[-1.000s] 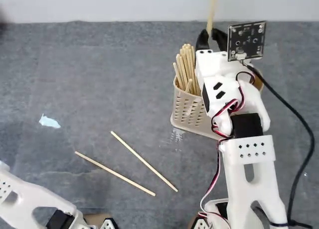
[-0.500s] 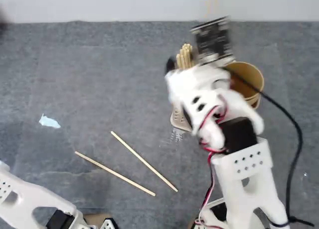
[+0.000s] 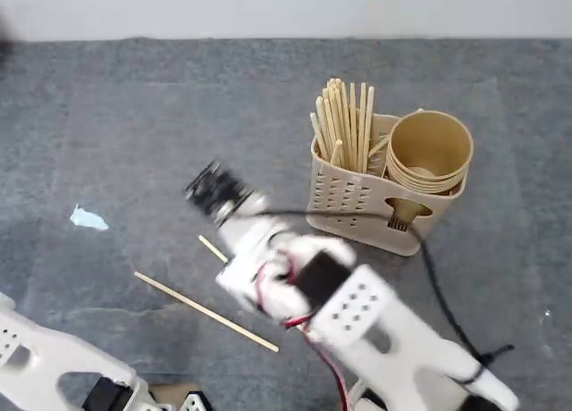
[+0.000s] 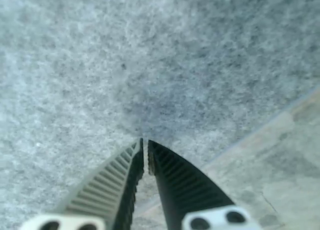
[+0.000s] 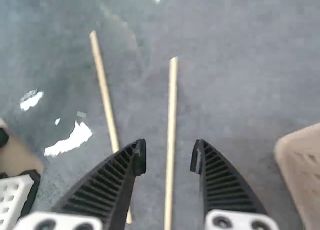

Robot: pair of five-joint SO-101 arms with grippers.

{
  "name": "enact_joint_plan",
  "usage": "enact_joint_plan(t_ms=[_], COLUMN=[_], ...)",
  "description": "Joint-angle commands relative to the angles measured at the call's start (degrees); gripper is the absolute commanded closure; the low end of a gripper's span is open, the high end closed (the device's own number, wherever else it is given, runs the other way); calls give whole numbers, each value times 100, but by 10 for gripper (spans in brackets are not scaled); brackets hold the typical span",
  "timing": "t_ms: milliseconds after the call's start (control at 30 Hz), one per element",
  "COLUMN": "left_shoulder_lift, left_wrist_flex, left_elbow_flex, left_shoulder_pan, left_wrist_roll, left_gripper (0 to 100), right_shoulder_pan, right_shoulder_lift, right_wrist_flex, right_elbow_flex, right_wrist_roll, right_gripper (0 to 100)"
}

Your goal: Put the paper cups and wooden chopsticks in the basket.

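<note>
Showing right gripper swung from above basket down to 8 o'clock of it, jaws parted and empty, one loose chopstick lying between them on grey mat. Just beside, unmoved: second chopstick. Upright in basket, uncovered again: paper cups and chopstick bundle. Pressed closed, empty, over mat: left gripper.

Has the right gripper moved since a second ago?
Yes. In the high view the right gripper swung from above the basket to its left, now open over a loose chopstick.
</note>
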Motion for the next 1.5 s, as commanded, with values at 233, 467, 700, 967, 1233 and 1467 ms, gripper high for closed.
enact_joint_plan(t_ms=[233,467,700,967,1233,1467], left_shoulder_lift=[-70,-70,-70,-70,-70,-35], left_wrist_flex=[53,53,53,44,44,44], left_elbow_flex=[-22,-22,-22,-22,-22,-13], left_shoulder_pan=[-18,-18,-26,-44,-35,-35], left_wrist_roll=[-62,-62,-62,-62,-62,-62], left_gripper=[987,987,987,987,987,987], right_shoulder_pan=[-848,-1209,-1165,-637,127,558], right_shoulder_lift=[1868,2712,3565,3345,2176,2431], right_wrist_flex=[-1455,-1560,-1596,-1235,-690,-743], right_elbow_flex=[387,-9,-396,-571,-554,-510], right_wrist_roll=[-325,-352,-325,-308,501,747], right_gripper=[834,834,938,989,991,991])
